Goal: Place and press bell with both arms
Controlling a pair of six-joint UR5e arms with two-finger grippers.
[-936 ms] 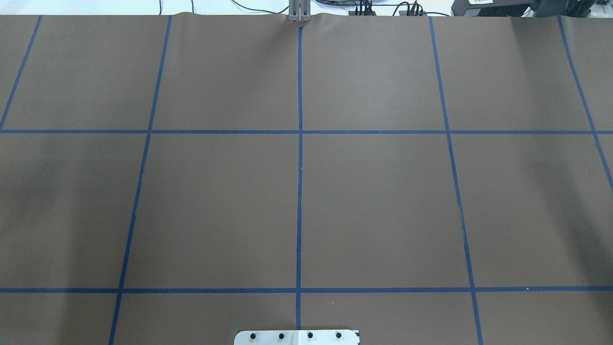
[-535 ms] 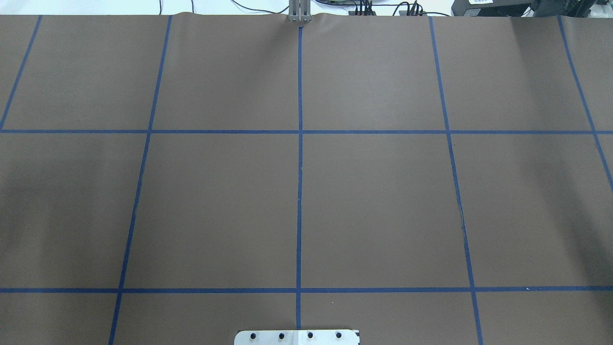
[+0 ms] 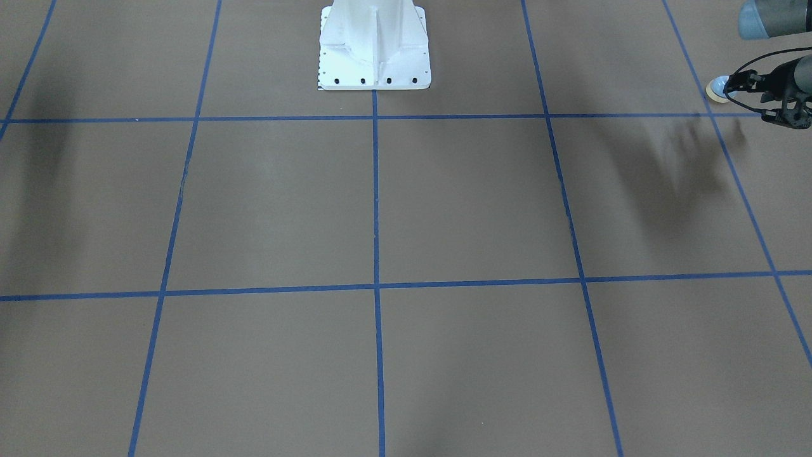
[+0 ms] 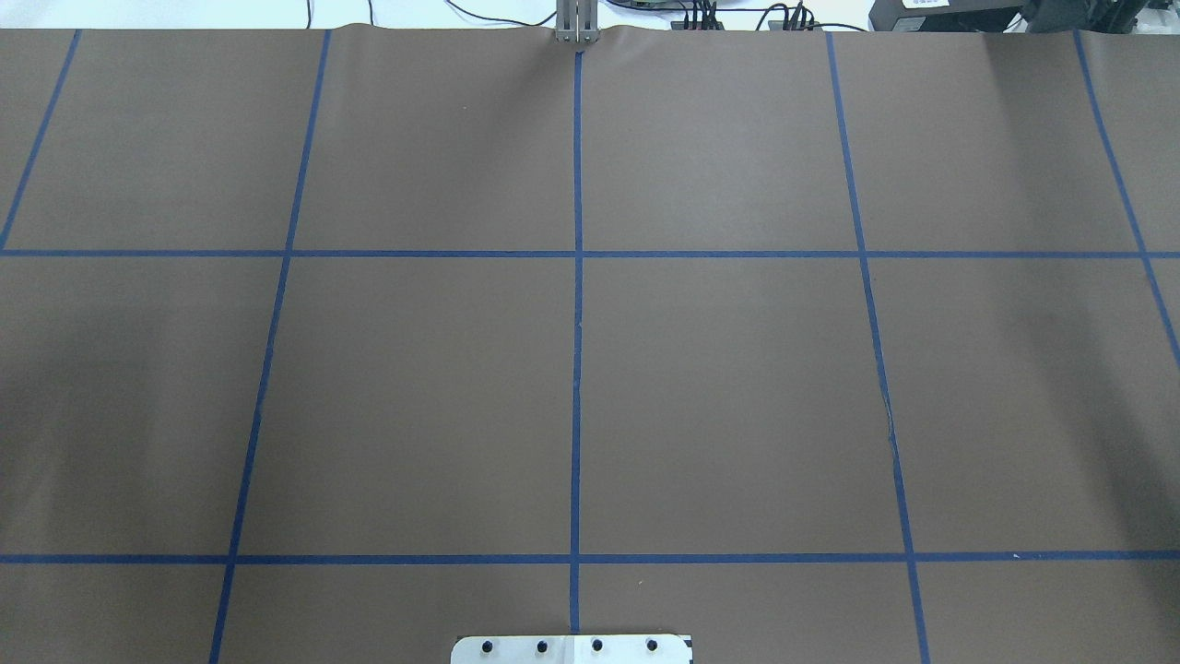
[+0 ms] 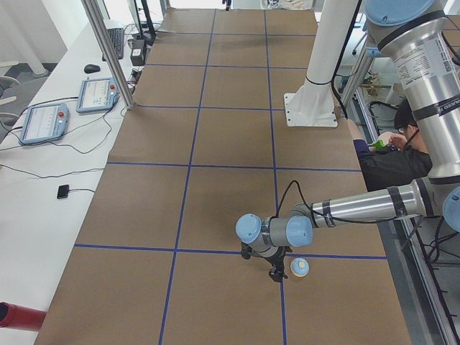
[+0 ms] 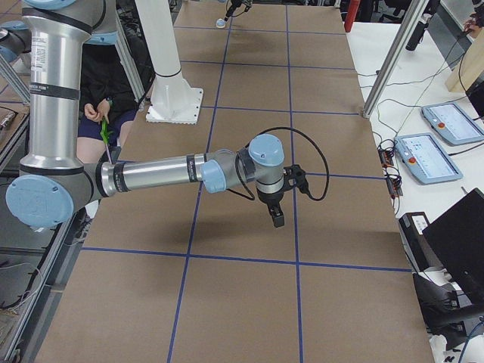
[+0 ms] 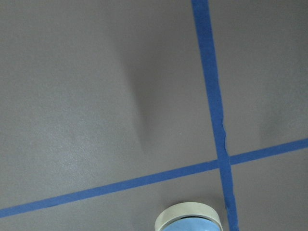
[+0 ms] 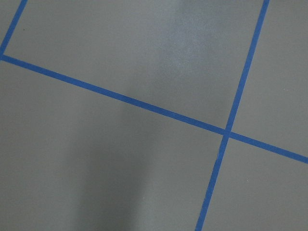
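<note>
The light-blue bell (image 3: 719, 87) with its cream base ring stands on the brown mat near the table's left end. It also shows in the exterior left view (image 5: 300, 267) and at the bottom edge of the left wrist view (image 7: 189, 220). My left gripper (image 3: 783, 113) hangs low just beside the bell (image 5: 277, 270) and apart from it. It is open. My right gripper (image 6: 276, 218) hovers over the mat near the table's right end; it is open. Neither arm shows in the overhead view.
The white pedestal base (image 3: 374, 57) stands at the robot's edge of the table (image 4: 572, 649). Blue tape lines grid the brown mat (image 4: 737, 397). A seated person (image 5: 384, 154) is beside the base. Tablets (image 5: 43, 122) and cables lie on the side table.
</note>
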